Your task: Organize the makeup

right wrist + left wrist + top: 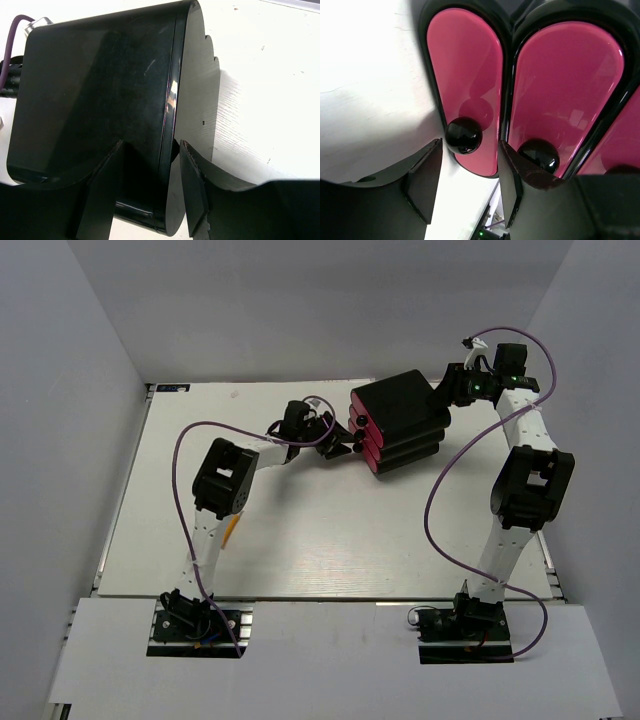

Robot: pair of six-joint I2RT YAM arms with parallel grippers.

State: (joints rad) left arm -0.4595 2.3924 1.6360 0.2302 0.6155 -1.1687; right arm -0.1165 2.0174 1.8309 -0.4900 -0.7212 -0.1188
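Observation:
The black box with pink drawers point(400, 420) stands at the table's back middle. My left gripper point(347, 448) is open at its drawer fronts. In the left wrist view the left gripper point(470, 147) has its jaws on either side of a round black knob point(463, 135) on a pink drawer front point(465, 65), without touching it. My right gripper point(447, 392) is at the box's back. In the right wrist view the right gripper point(150, 150) is open, straddling the box's rear edge point(167, 115). Of the makeup, only a thin orange piece point(230, 533) shows, beside the left arm.
A second pink drawer front point(565, 85) with its own black knob point(538, 154) sits right of the first. Grey walls enclose the white table point(300, 530) on three sides. Purple cables loop over both arms.

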